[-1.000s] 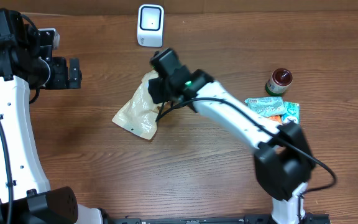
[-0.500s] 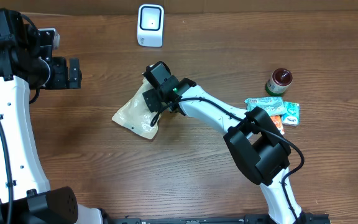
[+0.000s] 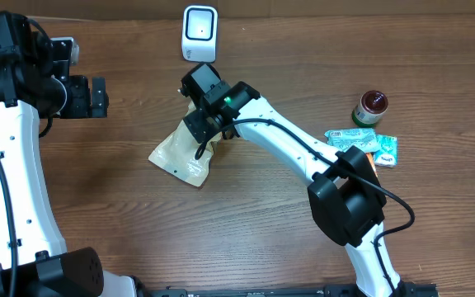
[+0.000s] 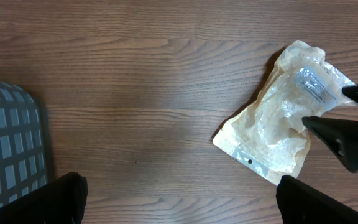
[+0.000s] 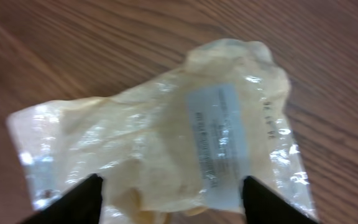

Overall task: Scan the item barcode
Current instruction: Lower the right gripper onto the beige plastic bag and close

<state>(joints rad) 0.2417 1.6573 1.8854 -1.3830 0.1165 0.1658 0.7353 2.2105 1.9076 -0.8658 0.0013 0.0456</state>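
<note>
The item is a pale, translucent pouch (image 3: 178, 154) lying flat on the wooden table, with a white printed label (image 5: 218, 142) on its upper face. My right gripper (image 3: 201, 124) hangs over the pouch's top end. It is open, and its black fingertips (image 5: 87, 196) hover above the pouch (image 5: 148, 134) without pinching it. The white scanner (image 3: 199, 33) stands at the back edge, just beyond that arm. At the far left my left gripper (image 3: 97, 96) is wide open with nothing in it. The left wrist view shows the pouch (image 4: 277, 127) to its right.
A small jar with a red lid (image 3: 371, 107) and a few snack packets (image 3: 364, 144) lie at the right. A grey grid basket (image 4: 5, 149) sits at the left edge of the left wrist view.
My right gripper has stayed over the pouch's top end, and its jaws have spread wider. The left arm has not moved.
</note>
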